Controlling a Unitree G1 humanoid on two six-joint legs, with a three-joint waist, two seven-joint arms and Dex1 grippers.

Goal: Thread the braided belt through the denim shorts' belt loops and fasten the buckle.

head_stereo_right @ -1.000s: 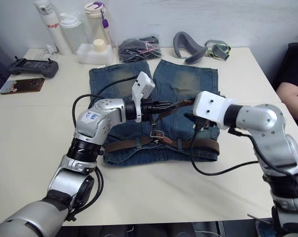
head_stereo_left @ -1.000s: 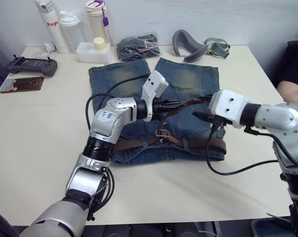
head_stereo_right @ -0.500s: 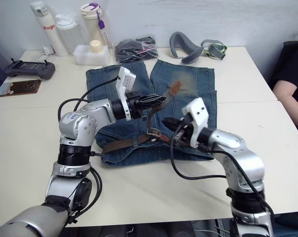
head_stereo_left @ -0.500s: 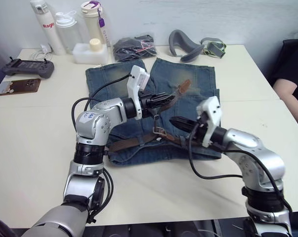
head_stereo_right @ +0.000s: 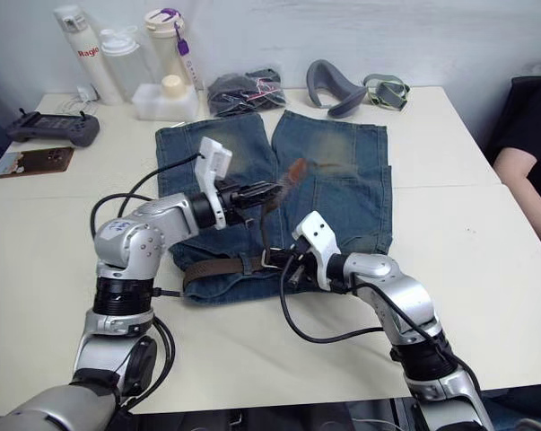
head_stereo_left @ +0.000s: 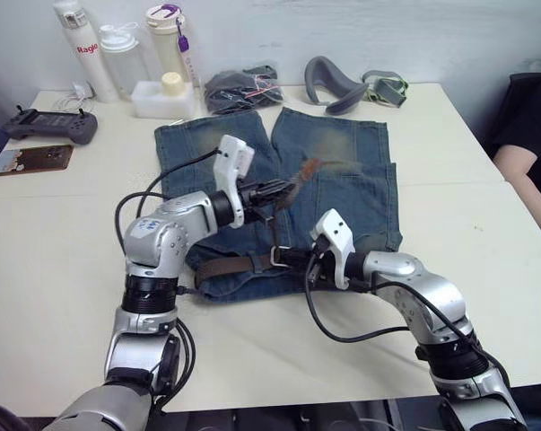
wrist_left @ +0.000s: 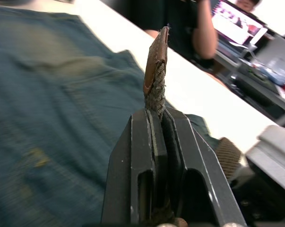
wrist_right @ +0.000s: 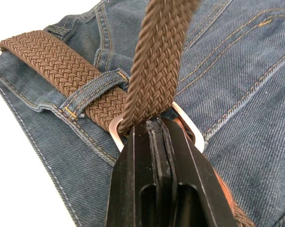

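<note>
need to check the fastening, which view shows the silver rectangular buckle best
The right wrist view: the silver rectangular buckle sits right at the right gripper, with the dark-brown braided belt rising through it. In the eye views it is a small glint. The left wrist view shows the belt's tan end.

The right end effector point(wrist_right: 157, 124) hides part of the silver buckle point(wrist_right: 115, 128).

Rough woven braided belt point(wrist_right: 154, 71); shiny metal buckle point(wrist_right: 115, 133); matt denim shorts point(wrist_right: 255, 94)
</note>
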